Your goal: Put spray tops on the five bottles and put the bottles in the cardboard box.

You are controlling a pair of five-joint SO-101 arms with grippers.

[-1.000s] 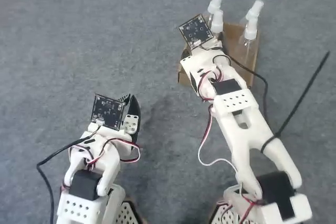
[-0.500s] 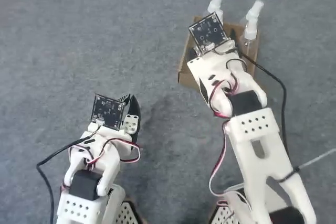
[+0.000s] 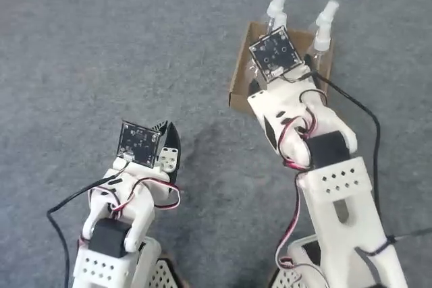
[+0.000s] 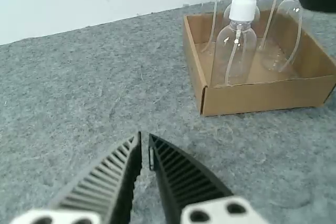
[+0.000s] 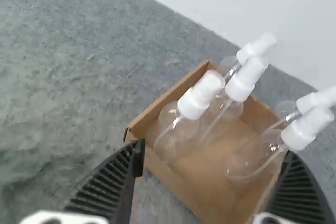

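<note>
Evidently all five bottles [image 5: 172, 132], each wearing a spray top [image 5: 199, 102], stand inside the cardboard box [image 4: 262, 97], so the task appears complete; the right gripper [image 5: 210, 156] hangs over the box, jaws spread and empty, the left gripper [image 4: 145, 142] clenched on nothing above the surface [image 4: 79, 77].

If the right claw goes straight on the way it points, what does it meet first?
Probably the spray top of the nearest bottle in the cardboard box, below the open right claw. Depth is unclear.
</note>
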